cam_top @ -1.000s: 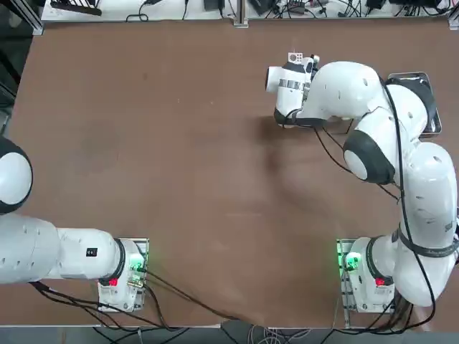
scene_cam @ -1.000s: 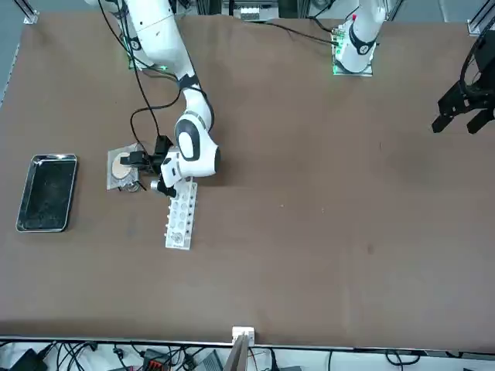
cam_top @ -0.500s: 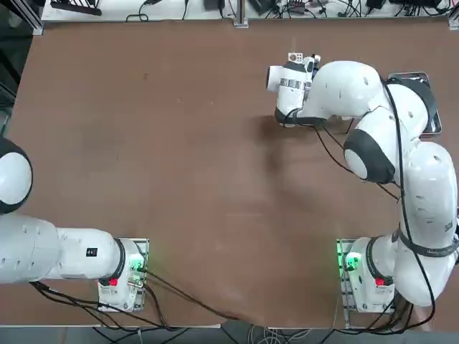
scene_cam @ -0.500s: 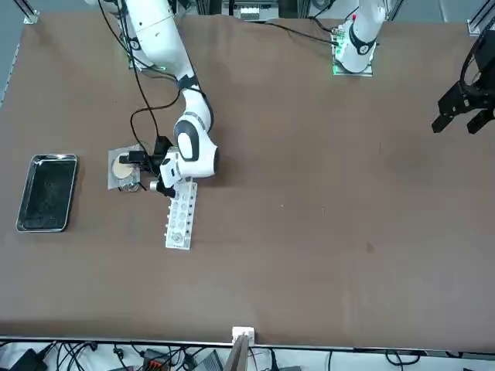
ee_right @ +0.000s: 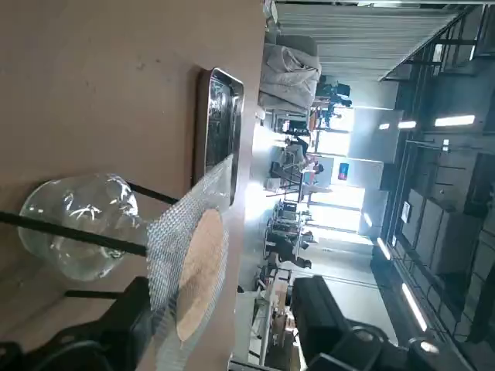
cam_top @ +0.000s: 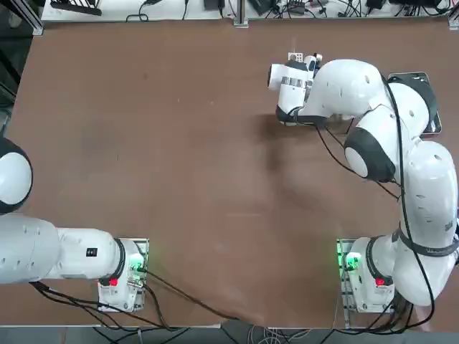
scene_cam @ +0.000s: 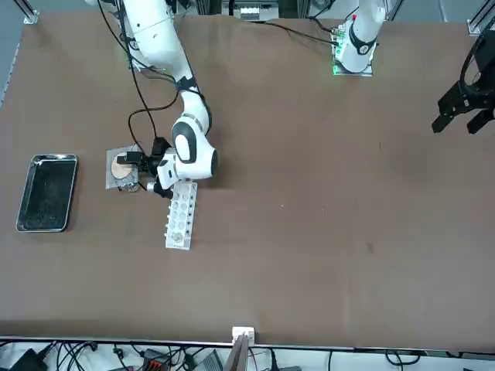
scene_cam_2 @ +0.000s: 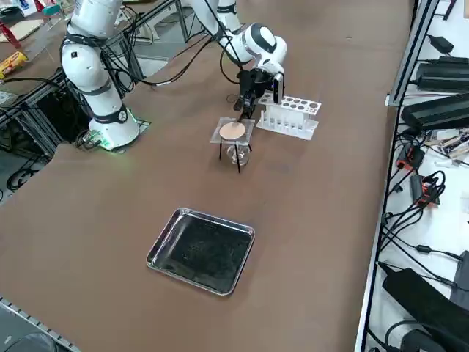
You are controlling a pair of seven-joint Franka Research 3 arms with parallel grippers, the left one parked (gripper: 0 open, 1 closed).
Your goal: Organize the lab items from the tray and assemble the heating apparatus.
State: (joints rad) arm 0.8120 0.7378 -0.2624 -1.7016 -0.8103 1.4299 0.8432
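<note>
The right pincer (ee_right: 228, 290) is held wide, just beside the grey wire mesh square (scene_cam_2: 220, 131). The mesh is supported on the black tripod (scene_cam_2: 238, 159), with the clear burner (scene_cam_2: 238, 155) beneath. The metal tray (scene_cam: 47, 193) is set near the desk's (scene_cam: 309, 232) right edge.

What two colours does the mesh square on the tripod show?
The mesh square is grey with a tan round centre, clearest in the right wrist view.

Right tool (ee_right: 224, 328) with fingers parted beside the mesh square (ee_right: 184, 267), tan round centre on the mesh, black thin-legged tripod (ee_right: 100, 239) beneath it, clear glass burner (ee_right: 83, 224) among the legs, shiny metal tray (ee_right: 220, 127) near the mesh on the brown tabletop (ee_right: 100, 85).
</note>
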